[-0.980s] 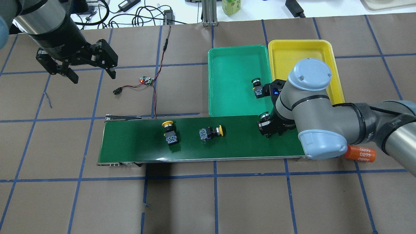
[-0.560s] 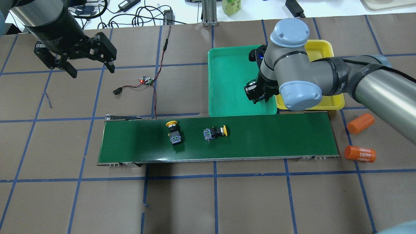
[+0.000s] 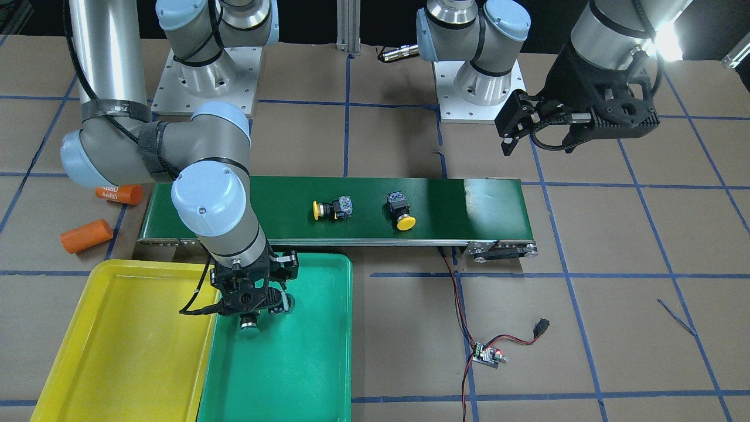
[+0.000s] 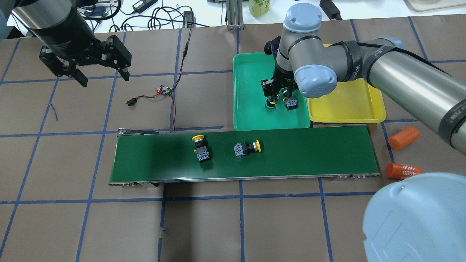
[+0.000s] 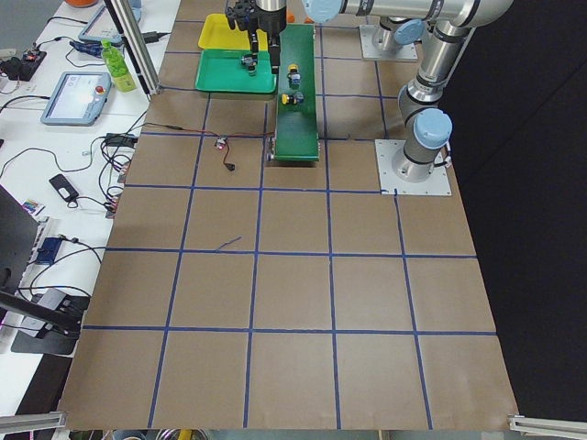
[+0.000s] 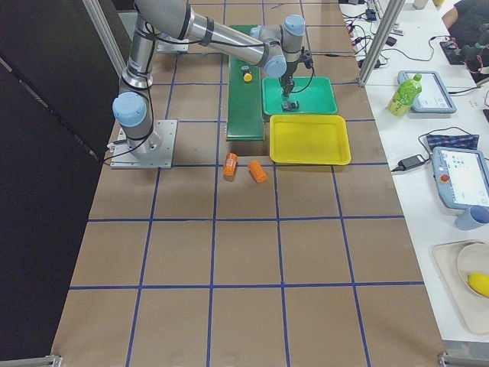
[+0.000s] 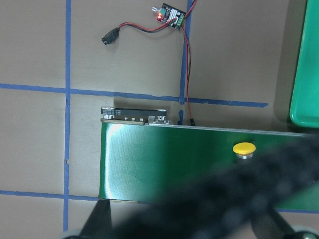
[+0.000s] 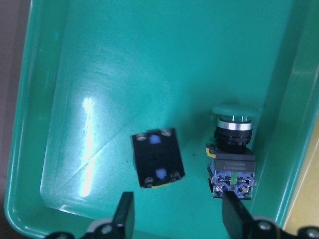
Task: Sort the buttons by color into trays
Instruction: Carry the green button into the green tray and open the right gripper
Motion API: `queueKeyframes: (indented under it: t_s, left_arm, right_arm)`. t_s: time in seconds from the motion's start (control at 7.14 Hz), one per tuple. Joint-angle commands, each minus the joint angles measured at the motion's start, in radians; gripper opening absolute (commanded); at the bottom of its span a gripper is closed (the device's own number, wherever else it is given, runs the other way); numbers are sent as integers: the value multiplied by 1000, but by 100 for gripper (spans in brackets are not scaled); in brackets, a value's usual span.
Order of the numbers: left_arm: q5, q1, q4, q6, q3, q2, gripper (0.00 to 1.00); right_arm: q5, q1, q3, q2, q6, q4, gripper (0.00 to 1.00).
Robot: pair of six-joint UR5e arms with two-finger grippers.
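Observation:
My right gripper hangs open over the green tray, its fingers apart. Below it a green button sits free in the tray with its contact block up and its cap down. A second green button lies beside it on its side. Two yellow buttons lie on the dark-green belt. The yellow tray holds no button. My left gripper is open and empty, high over the table's left.
Two orange cylinders lie past the belt's right end. A small circuit board with red and black wires lies between my left gripper and the trays. The right arm's elbow fills the lower right corner.
My right gripper carried a green button from the belt's right end to the green tray and let it go. The yellow buttons drifted right on the belt. The left gripper barely moved.

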Motion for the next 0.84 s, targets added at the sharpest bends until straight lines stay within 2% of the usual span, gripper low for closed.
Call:
queueKeyframes:
  t_s: [0.0, 0.28, 0.42, 0.7]
  left_arm:
    - [-1, 0, 5, 0, -3, 0, 100]
    - [1, 0, 6, 0, -6, 0, 100]
    - [1, -2, 6, 0, -6, 2, 100]
    - [5, -2, 8, 0, -18, 12, 100]
  right_arm:
    - [-6, -7, 8, -60, -7, 76, 100]
    - [-17, -41, 40, -169, -11, 216, 100]
    - [-32, -64, 95, -235, -31, 235, 100]
    - [-51, -110, 268, -394, -36, 233, 100]
